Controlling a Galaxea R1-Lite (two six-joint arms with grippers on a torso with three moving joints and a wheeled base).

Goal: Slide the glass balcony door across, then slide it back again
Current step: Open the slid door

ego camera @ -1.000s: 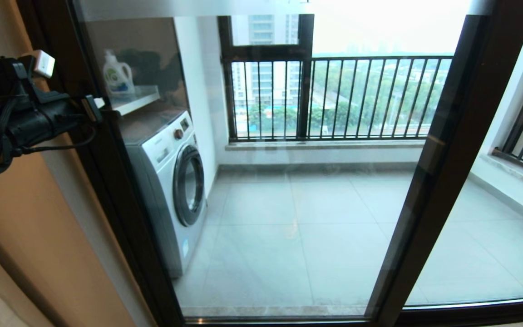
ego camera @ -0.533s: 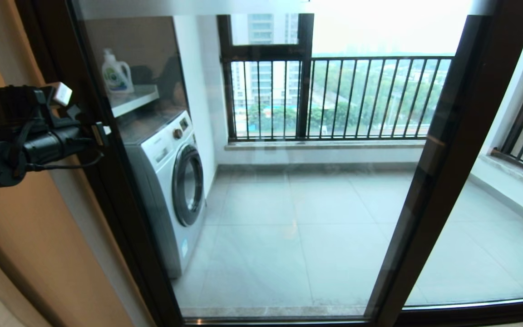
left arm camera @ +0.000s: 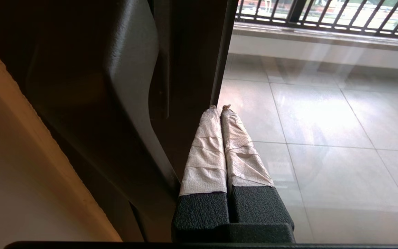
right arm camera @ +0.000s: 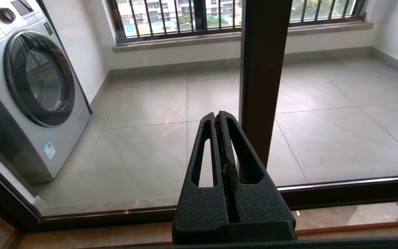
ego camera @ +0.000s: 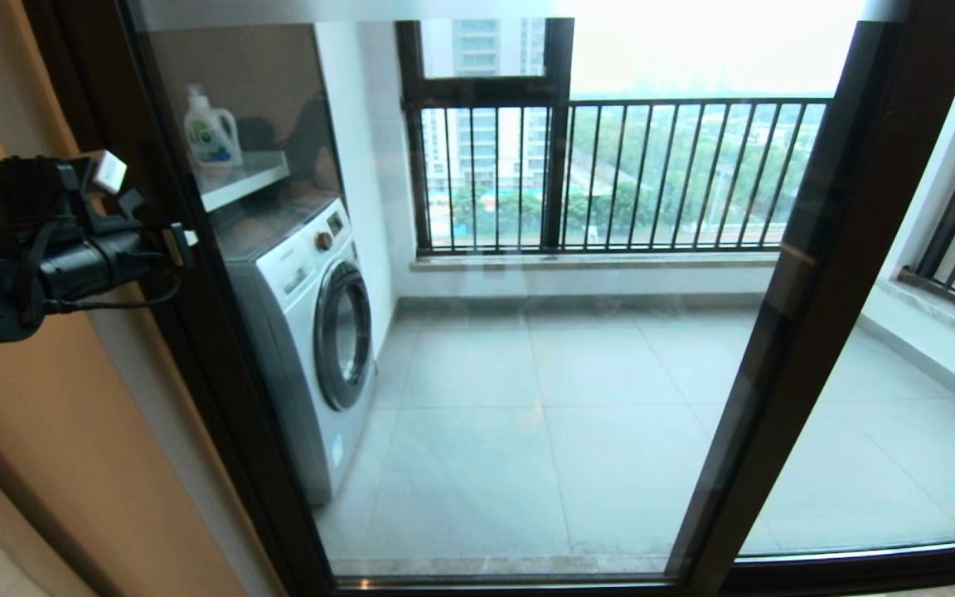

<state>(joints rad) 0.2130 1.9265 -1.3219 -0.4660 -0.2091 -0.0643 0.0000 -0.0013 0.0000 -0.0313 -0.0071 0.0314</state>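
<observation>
The glass balcony door (ego camera: 477,332) fills my forward view, its handled left upright (ego camera: 196,332) close against the tan wall (ego camera: 46,431) and its right upright (ego camera: 801,315) crossing the fixed panel (ego camera: 900,414). A second ago my left arm sat higher along that left upright; it has since dropped and now barely shifts, so I judge it is settling beside the handle (left arm camera: 130,86), and the door frame has not moved sideways. The slide across looks not yet begun. The left gripper (left arm camera: 219,108) has its jaws pressed together on nothing, paper-wrapped fingertips (left arm camera: 207,145) just at the edge where frame meets glass. The right gripper (right arm camera: 218,116) is low, before the right upright, jaws likewise closed and empty. Beyond the glass: pale tiled floor (ego camera: 569,431), a washing machine (ego camera: 312,332), a detergent bottle (ego camera: 210,133) on a shelf (ego camera: 245,181), and the barred window (ego camera: 610,174).
</observation>
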